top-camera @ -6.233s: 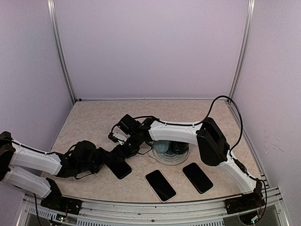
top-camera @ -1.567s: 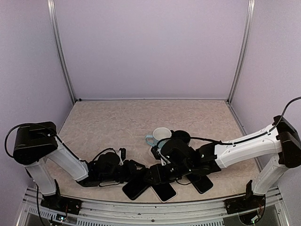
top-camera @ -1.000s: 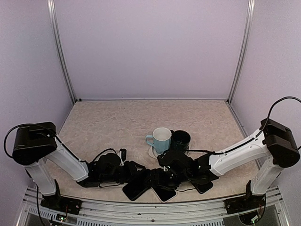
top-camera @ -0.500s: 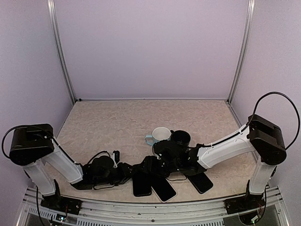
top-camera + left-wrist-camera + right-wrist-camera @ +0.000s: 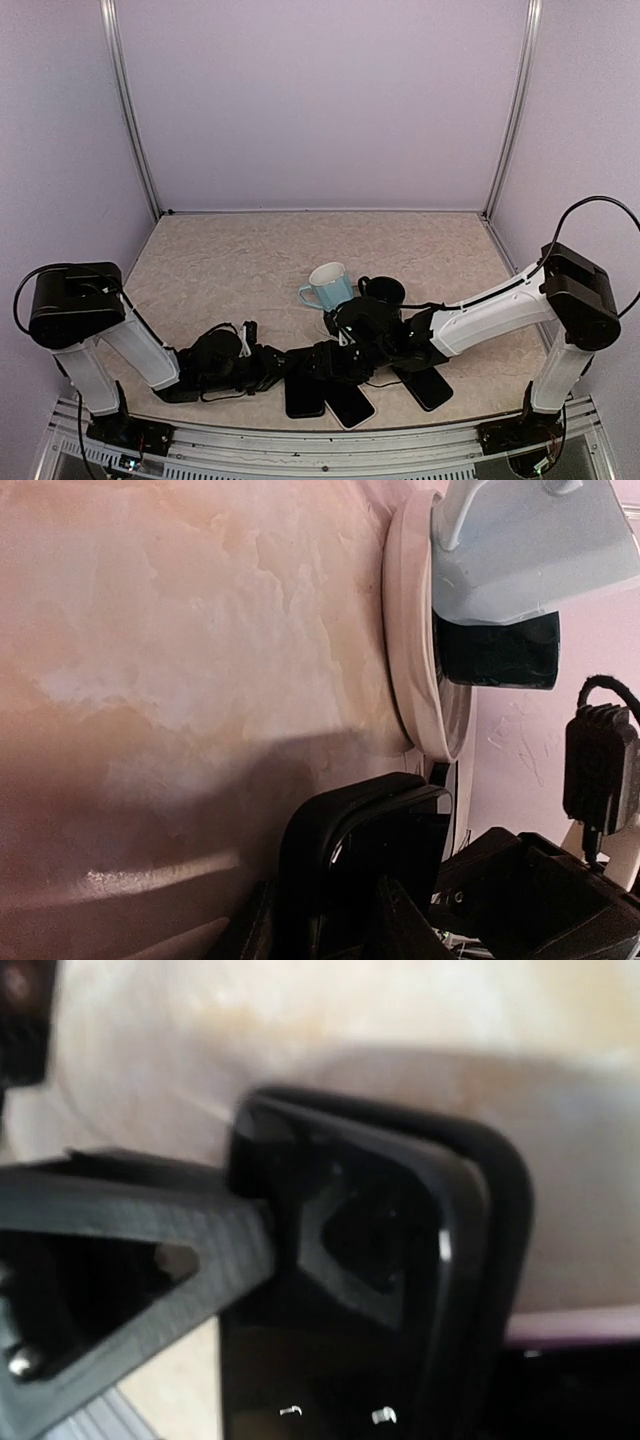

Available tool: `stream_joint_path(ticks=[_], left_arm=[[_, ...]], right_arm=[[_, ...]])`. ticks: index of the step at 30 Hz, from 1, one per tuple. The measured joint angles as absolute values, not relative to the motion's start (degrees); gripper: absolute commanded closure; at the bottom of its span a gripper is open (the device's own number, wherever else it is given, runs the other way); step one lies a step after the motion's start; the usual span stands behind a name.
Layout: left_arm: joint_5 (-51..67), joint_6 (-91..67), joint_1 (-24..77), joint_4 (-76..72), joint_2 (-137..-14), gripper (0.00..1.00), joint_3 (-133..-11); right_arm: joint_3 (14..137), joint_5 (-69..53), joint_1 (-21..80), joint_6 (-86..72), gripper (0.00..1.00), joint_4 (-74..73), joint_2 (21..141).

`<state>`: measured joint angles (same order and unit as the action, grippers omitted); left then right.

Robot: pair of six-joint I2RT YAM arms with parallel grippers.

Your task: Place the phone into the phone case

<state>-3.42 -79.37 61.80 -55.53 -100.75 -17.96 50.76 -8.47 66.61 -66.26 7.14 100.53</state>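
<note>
Crouching low over the counter (image 5: 220, 270), the left pincer (image 5: 284, 368) pinches narrowly on a side wall of the phone case (image 5: 303, 398), which lies flat just past its fingertips. The right pincer (image 5: 326, 362) meets it from the opposite side, with one finger (image 5: 120, 1225) at the case's corner. Whether that pincer is wide or gripping, I cannot tell. A phone (image 5: 350, 405) lies just beside the case, nearer than the right pincer, and another phone (image 5: 425, 385) lies off to that pincer's right. Beyond both pincers are a blue mug (image 5: 326, 285) and a black mug (image 5: 385, 293).
</note>
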Motion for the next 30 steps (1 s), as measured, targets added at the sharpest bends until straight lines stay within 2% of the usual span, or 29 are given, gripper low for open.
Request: stream_joint_path(ticks=[10, 14, 18, 25, 30], left_arm=[[-3.7, -79.7, 61.1, -57.0, -101.4, 0.66, -17.7], [-3.7, -79.3, 61.1, -56.9, -101.6, 0.67, -18.0], [-4.0, -79.2, 60.4, -57.5, -102.5, 0.77, -18.4], [-4.6, -79.9, 59.3, -59.4, -105.0, 0.83, -19.9], [-4.7, -79.9, 59.3, -58.8, -104.8, 0.82, -20.0]], right_arm=[[52.9, -9.7, 65.6, -65.9, 0.37, 8.4, 103.7], [52.0, -9.6, 65.6, -66.4, 0.44, 10.0, 103.7], [51.9, -9.8, 65.5, -66.5, 0.48, 11.7, 104.5], [50.9, -12.2, 65.6, -67.0, 0.55, 14.3, 105.0], [50.9, -11.3, 65.6, -67.4, 0.71, 13.6, 105.0]])
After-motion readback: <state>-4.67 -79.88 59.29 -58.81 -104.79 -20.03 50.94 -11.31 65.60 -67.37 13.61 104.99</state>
